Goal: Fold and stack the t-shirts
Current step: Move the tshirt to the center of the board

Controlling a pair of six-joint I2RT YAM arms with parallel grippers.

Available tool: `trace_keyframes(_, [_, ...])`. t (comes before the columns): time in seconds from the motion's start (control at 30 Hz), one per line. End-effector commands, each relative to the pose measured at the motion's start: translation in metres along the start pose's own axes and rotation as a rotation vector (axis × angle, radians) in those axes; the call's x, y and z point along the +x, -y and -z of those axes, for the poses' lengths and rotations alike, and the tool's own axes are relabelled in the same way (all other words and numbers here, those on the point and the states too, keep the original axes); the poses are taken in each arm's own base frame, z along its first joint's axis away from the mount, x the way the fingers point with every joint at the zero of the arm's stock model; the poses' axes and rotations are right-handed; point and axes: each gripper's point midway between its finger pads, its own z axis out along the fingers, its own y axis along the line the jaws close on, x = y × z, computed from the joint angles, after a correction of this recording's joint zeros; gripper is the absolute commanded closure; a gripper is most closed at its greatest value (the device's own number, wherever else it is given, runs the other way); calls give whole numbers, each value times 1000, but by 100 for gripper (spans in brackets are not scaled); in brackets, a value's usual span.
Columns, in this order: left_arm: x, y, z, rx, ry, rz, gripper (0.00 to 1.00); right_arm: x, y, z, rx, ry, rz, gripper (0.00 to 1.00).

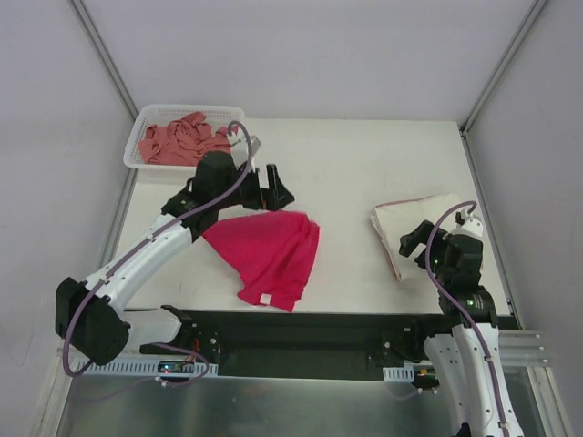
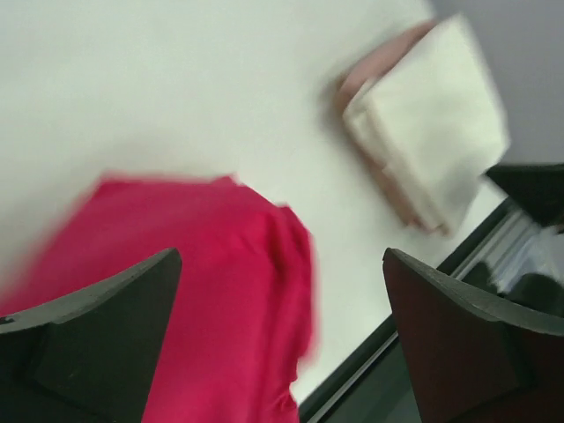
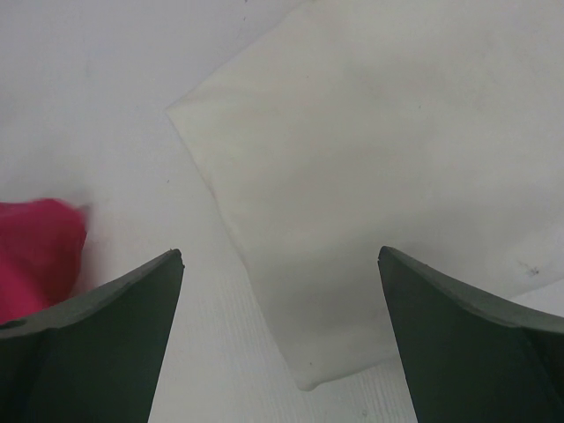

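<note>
Left claw (image 2: 282,260): released, fingers spread wide, nothing between them; it hovers just at 12 o'clock of the magenta t-shirt (image 1: 269,255). This shirt lies on the surface (image 1: 364,164) toward 7 o'clock of centre, in a rough wedge. Right claw (image 3: 280,256): released, fingers wide apart, above the near corner of the cream t-shirt (image 1: 414,223). That shirt lies folded at the 3 o'clock side. The salmon t-shirt (image 1: 182,141) sits crumpled in the white basket (image 1: 146,114) at the 10 o'clock corner.

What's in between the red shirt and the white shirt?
Nothing. Only bare table lies between the red shirt and the white shirt, as the top view shows.
</note>
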Motion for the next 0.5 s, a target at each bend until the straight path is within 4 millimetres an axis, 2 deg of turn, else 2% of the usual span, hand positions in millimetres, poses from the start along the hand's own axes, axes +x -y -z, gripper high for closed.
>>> trace_keyframes(0.0, [24,-15,7,-49,17,42,1,-8,-31,3,-148,-18,28,3])
trace_keyframes(0.03, [28,-20,17,-88,26,50,1,-6,-33,2,-164,-27,38,3])
trace_keyframes(0.07, [32,-35,22,-161,45,62,1,-4,-35,1,-175,-40,46,3])
trace_keyframes(0.1, [50,-51,27,-227,29,100,1,-3,-40,0,-203,-45,54,3])
trace_keyframes(0.17, [68,-67,44,-318,19,135,1,1,-49,-1,-239,-76,80,3])
trace_keyframes(0.2, [83,-85,51,-404,14,175,1,4,-55,0,-268,-94,92,3])
trace_keyframes(0.23, [88,-91,59,-441,23,199,1,5,-59,1,-281,-106,106,3])
trace_keyframes(0.3, [116,-121,78,-613,2,288,1,17,-69,0,-305,-165,151,3])
trace_keyframes(0.37, [128,-130,90,-679,-9,329,1,33,-86,1,-345,-230,216,3])
trace_keyframes(0.4, [141,-134,95,-710,-38,353,1,32,-89,-2,-323,-222,237,3])
trace_keyframes(0.47, [145,-140,100,-730,-32,361,1,43,-111,0,-350,-262,319,3])
